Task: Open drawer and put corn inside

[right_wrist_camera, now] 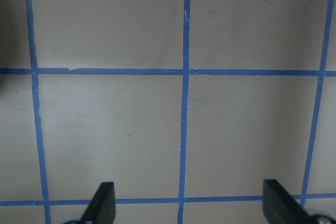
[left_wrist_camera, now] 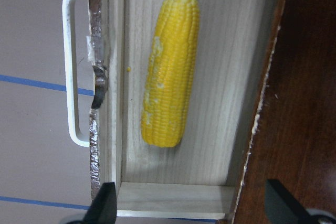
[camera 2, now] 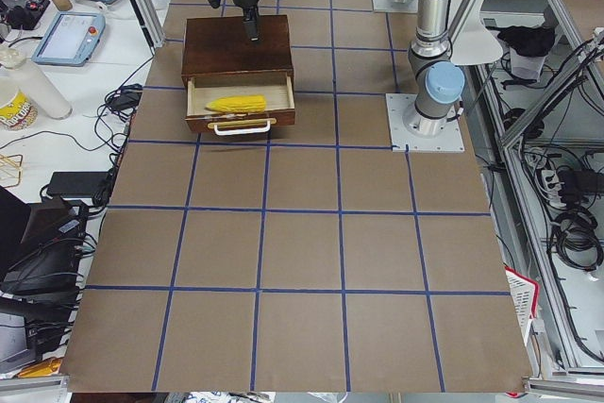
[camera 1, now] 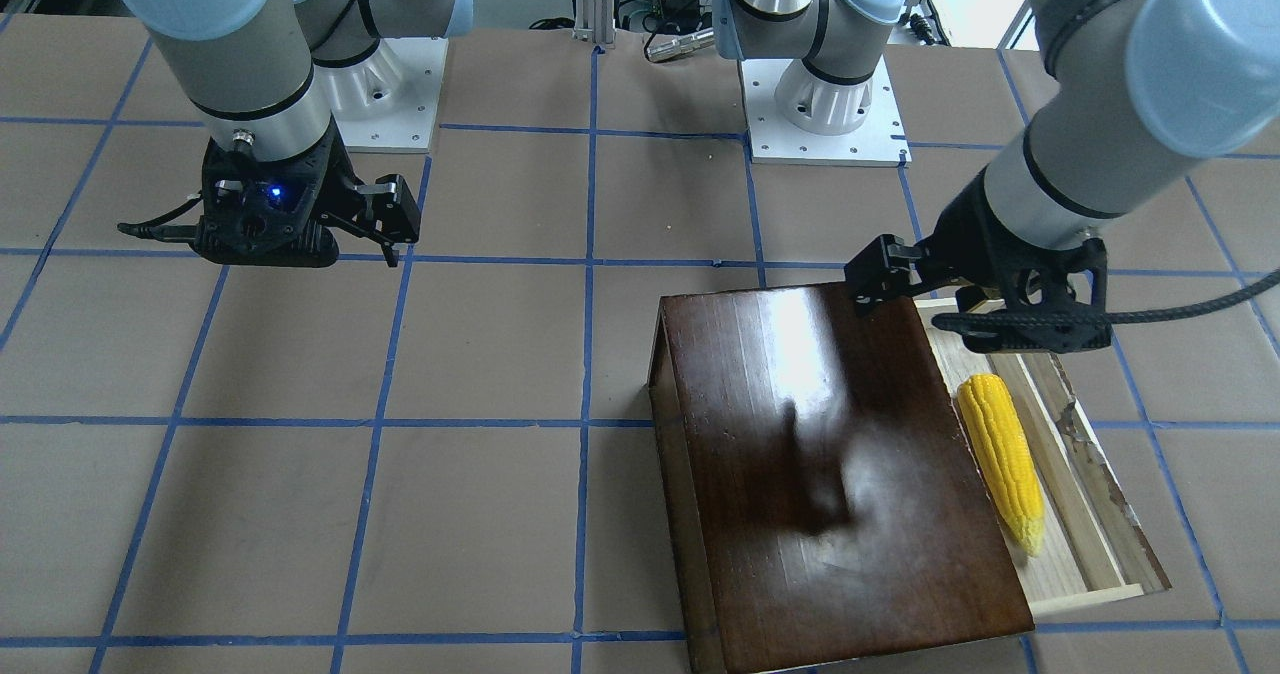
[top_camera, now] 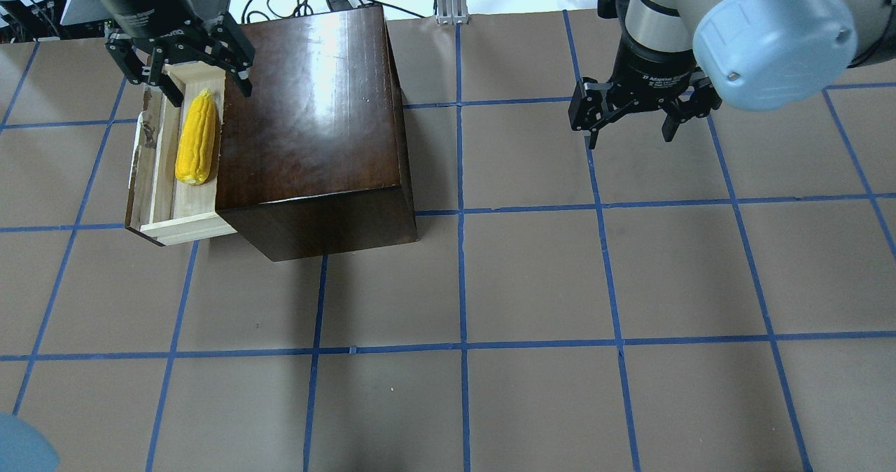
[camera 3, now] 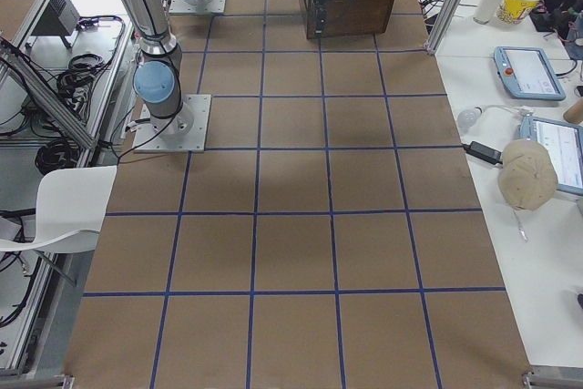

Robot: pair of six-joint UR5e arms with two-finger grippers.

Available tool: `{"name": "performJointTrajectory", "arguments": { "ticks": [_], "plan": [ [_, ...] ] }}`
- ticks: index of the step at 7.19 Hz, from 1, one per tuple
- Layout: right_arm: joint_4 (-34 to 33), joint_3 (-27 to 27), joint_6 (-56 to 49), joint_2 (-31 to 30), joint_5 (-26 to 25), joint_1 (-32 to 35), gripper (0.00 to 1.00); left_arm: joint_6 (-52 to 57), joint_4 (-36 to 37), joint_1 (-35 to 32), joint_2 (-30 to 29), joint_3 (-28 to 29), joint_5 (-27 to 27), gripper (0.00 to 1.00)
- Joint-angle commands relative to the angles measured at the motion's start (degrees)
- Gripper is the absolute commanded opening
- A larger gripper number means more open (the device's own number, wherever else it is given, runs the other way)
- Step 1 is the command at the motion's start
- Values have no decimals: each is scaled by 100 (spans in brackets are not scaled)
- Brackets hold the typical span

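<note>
Corn (top_camera: 196, 138) lies in the drawer (top_camera: 183, 227), upper left of the overhead view. Yellow tapered cob with tight kernel rows, flat on the tray floor and lengthwise along it. In the left wrist view its blunt end is at lower centre and its pale tip at the top edge.

Drawer is open, sticking out from the left side of the cabinet (top_camera: 315, 115). It's a shallow tray of pale raw wood with visible grain. The dark front panel has a chipped, worn edge, and a white loop handle (left_wrist_camera: 68, 66) sits on its outside.

Cabinet is a glossy dark-brown box with glare on its flat top.

Left fingers (left_wrist_camera: 103, 205) are black, spread wide and holding nothing, above one end of the drawer. One tip is by the front panel, the other over the cabinet top.

Right fingers (right_wrist_camera: 102, 203) are also spread and empty. They sit over bare bench (top_camera: 532, 276) at the overhead view's upper right, well apart from the cabinet.

Bench is matte brown sheet with a blue tape grid (top_camera: 462, 248).
</note>
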Motion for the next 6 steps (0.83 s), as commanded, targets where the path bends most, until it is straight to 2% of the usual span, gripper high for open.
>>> {"name": "performJointTrajectory", "arguments": {
  "ticks": [1, 3, 6],
  "plan": [
    [3, 0, 0, 0, 5, 0, 100, -265, 171, -243, 303, -415, 129, 100],
    [2, 0, 0, 0, -12, 0, 100, -239, 242, -243, 593, -723, 138, 100],
    [3, 0, 0, -9, -12, 0, 100, -247, 312, -243, 726, -960, 138, 100]
  ]
}}
